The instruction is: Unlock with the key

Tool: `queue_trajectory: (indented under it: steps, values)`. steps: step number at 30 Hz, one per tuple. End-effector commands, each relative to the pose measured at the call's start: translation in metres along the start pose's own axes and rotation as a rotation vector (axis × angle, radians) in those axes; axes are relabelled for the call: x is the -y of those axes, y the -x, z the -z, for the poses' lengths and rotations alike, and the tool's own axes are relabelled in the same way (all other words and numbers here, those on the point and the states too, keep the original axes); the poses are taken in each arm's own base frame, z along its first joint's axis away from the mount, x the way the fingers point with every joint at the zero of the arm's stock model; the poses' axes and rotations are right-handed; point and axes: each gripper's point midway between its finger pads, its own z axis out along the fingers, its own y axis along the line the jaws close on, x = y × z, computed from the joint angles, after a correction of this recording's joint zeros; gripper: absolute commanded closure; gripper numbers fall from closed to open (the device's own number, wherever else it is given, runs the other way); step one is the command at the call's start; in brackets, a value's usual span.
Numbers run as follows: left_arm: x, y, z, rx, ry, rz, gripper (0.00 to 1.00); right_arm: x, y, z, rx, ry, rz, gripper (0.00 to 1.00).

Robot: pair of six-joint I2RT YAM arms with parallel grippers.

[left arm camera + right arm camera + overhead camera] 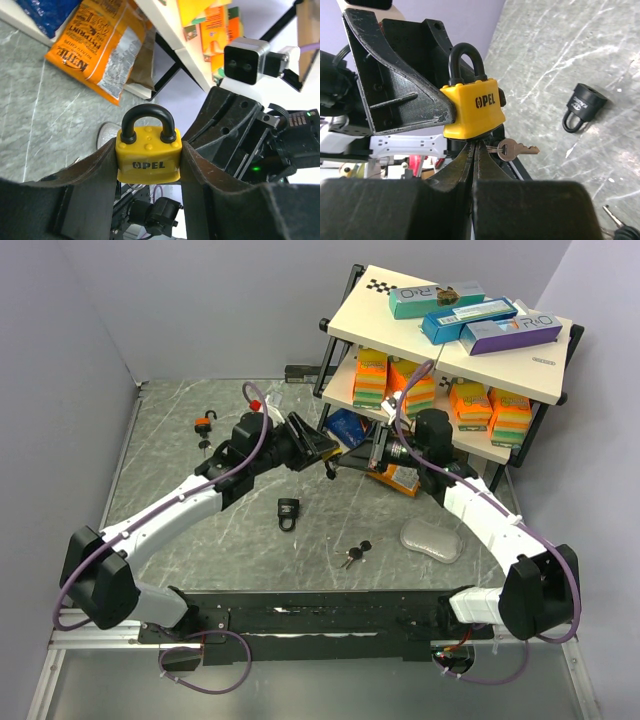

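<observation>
**A:** Where is the padlock?

**B:** The yellow padlock (148, 162) is held off the worktop (260, 560), above its far middle. The left hand (149, 150), about half open, clamps it by its sides. The shackle points away from the right hand. That grip leaves the base bare, presumably for the keyhole.

**A:** And the key?

**B:** The right hand (474, 145) is pinched tight just under the padlock's base, apparently on a key seated there, though that key is hidden. A silver spare key (512, 149) dangles from a ring beside the fingertips.

**A:** Any writing?

**B:** "OPEL" in black on the padlock's face. An orange bag (100, 45) towards the far right corner reads "KETTLE".
</observation>
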Motion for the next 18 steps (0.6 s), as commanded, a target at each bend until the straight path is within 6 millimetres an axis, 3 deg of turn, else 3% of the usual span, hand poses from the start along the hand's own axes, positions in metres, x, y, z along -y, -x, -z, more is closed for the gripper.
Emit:
queue_trajectory:
  steps: [1, 18]
  values:
    - [0.091, -0.043, 0.043, -0.181, -0.358, -0.092, 0.99, -0.015, 0.041, 0.001, 0.17, 0.028, 0.045, 1.0]
    - [0.116, -0.054, 0.058, -0.223, -0.496, -0.187, 0.99, 0.001, 0.043, 0.005, 0.191, 0.018, -0.035, 1.0]
